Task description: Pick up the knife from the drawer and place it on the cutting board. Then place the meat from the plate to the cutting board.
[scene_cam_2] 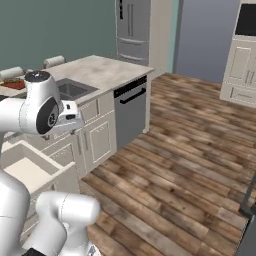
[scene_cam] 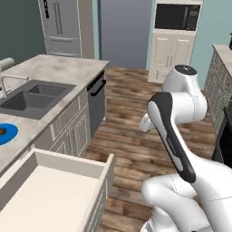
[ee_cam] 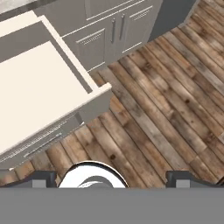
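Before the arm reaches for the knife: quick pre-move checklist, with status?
1. Drawer pulled open: ok.
2. Knife in sight inside the drawer: not ok, the part that shows is bare pale floor.
3. Hand open and holding nothing: ok.
4. Hand over the drawer: not ok, it looks down at wood floor beside the drawer's front corner.
5. Meat on plate on the counter: ok.
6. Cutting board free for the knife: cannot tell.
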Controlling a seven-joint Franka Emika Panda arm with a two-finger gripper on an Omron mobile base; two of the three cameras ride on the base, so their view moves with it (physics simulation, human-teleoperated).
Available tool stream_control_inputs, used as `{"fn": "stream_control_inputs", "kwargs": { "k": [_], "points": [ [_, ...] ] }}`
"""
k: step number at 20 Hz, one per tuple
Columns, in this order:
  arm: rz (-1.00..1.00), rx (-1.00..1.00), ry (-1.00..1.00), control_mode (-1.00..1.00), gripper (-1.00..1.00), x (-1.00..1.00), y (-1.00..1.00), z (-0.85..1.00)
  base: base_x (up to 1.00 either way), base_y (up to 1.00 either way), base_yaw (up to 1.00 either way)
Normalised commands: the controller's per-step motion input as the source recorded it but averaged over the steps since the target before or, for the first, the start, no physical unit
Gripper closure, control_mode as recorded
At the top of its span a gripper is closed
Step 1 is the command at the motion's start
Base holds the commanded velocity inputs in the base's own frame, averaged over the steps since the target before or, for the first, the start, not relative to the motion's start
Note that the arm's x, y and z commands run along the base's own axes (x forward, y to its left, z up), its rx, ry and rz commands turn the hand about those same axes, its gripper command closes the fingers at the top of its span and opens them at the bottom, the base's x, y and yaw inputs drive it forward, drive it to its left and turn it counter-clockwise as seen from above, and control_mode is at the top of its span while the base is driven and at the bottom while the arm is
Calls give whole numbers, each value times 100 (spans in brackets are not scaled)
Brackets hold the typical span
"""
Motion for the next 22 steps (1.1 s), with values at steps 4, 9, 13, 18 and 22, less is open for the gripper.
{"fn": "stream_control_inputs", "kwargs": {
  "k": [4, 9, 13, 18, 22],
  "points": [
    [0, 0, 0, 100, -100, 0, 0, 0, 14, -100, 8],
    [0, 0, 0, 100, -100, 0, 0, 0, 54, -100, 13],
    [0, 0, 0, 100, -100, 0, 0, 0, 97, -99, 20],
    [0, 0, 0, 100, -100, 0, 0, 0, 100, -57, 21],
    [0, 0, 0, 100, -100, 0, 0, 0, 100, -50, 26]
  ]
}}
